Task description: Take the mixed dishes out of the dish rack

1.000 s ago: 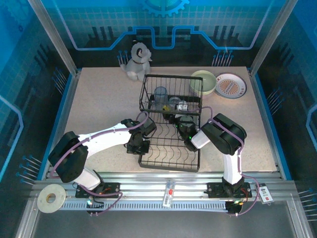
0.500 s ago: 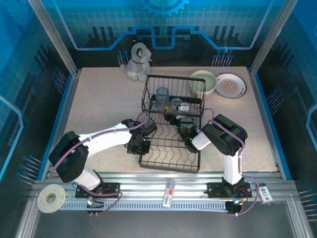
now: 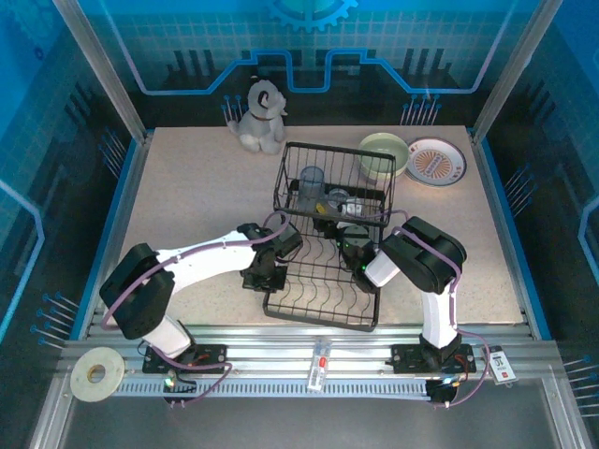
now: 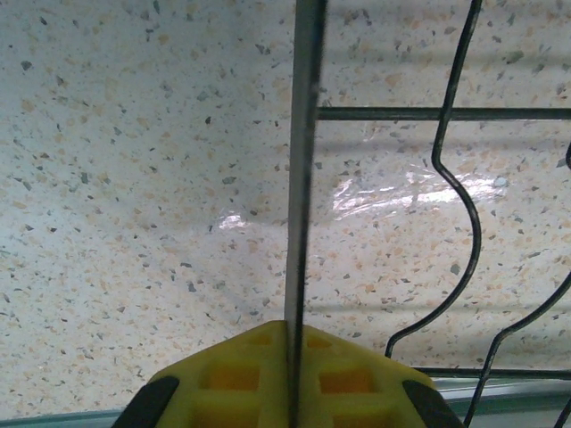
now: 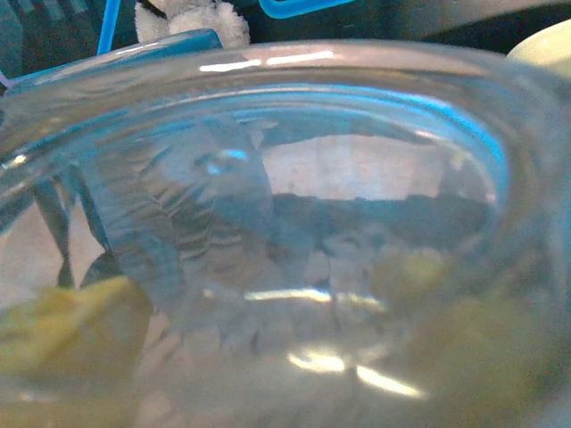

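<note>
Left gripper [image 4: 294,366]: at the left edge of the large black wire dish rack [image 3: 318,285], pinching one rim wire between pressed-together yellow pads.
Right gripper [image 3: 353,245]: inside the rack, clasping a clear glass vessel [image 5: 285,223] in wide-spread jaws (pads blurring through its wall).
Pale green bowl [image 3: 384,154] and orange-rimmed white plate [image 3: 436,161]: lying beyond the rack's far right corner.

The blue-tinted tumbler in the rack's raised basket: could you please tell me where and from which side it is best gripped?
Probably its rim, from straight above. The tumbler seems to stand upright, mouth up, and the basket wires of the dish rack fence its sides, so pinching the wall, inside and outside, looks likeliest.
</note>
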